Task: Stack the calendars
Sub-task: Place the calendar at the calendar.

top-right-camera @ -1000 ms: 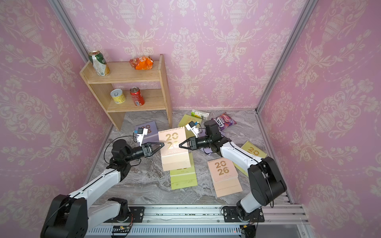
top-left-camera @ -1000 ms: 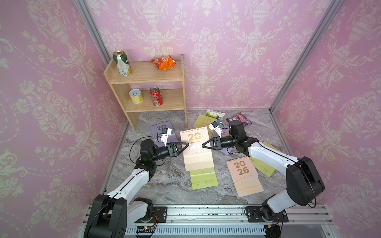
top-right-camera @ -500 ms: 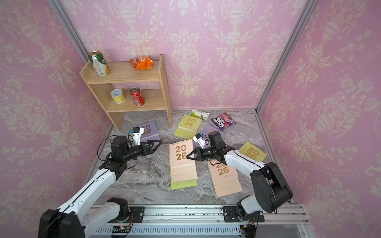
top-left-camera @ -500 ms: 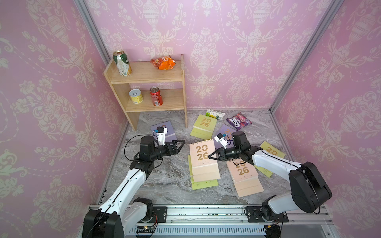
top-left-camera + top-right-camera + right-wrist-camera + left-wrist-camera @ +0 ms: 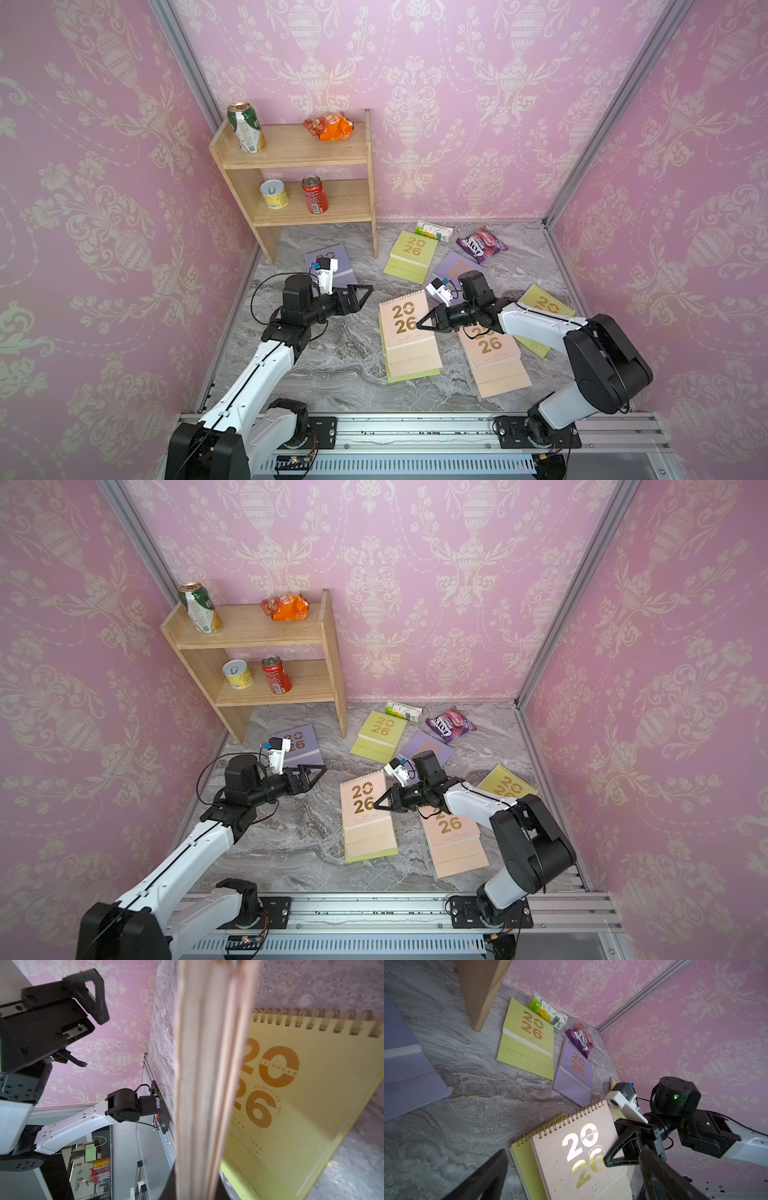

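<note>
The grey table (image 5: 332,374) has calendars scattered across it, and the stack is starting near the front middle. There a peach calendar (image 5: 409,332) lies over a yellow-green calendar (image 5: 411,376), whose margin shows along the near side and toward the left arm. The two are therefore not yet square. A second peach calendar (image 5: 494,353) lies just beside them, and a lilac calendar (image 5: 332,251) lies further back by the left arm. The right gripper (image 5: 419,325) is pressed together, pinching the top calendar's right-hand edge. The right wrist view suggests that edge is raised off the yellow-green cover. The left gripper (image 5: 361,297) is spread wide and empty, hovering apart from the pile. To do this step well, I would shift the pinched edge until the wire spirals (image 5: 560,1122) line up. Next I would lower it flat and only then let go. The fingers should draw out level and sideways, since the glossy covers probably slide easily.
</note>
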Tool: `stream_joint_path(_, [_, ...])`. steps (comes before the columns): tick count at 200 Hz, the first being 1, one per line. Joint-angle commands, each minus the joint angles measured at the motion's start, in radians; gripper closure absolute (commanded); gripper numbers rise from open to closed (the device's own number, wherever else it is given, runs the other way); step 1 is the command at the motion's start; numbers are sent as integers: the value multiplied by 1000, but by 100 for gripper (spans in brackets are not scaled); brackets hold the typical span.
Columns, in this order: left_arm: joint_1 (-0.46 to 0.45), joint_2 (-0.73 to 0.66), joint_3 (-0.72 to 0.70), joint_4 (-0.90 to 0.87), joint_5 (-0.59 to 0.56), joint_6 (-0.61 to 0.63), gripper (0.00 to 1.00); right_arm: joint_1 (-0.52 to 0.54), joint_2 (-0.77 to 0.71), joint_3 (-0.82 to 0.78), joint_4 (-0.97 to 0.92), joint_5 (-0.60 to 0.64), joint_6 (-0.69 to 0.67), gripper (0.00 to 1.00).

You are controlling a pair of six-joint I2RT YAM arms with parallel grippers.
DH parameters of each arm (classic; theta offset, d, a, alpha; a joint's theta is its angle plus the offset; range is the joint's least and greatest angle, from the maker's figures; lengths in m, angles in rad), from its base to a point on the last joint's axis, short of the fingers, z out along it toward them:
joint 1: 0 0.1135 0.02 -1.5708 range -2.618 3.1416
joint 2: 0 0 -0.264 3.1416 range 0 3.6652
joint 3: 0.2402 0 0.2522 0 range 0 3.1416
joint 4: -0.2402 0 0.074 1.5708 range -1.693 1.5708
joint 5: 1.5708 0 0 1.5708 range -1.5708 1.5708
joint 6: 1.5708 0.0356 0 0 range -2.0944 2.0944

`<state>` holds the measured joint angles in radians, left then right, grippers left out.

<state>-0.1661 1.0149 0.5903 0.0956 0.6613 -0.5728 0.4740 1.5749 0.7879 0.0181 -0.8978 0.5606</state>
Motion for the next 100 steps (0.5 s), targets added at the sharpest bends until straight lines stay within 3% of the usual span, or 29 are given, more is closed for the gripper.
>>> stream_joint_path(1, [-5,-13,-3,-11,-14,22,1,7,14,5,51,-11,-9,100])
stream_joint_path(100, [-4,-22,-1,-19,-12,21,1,7,74,5,54,17,-7,100])
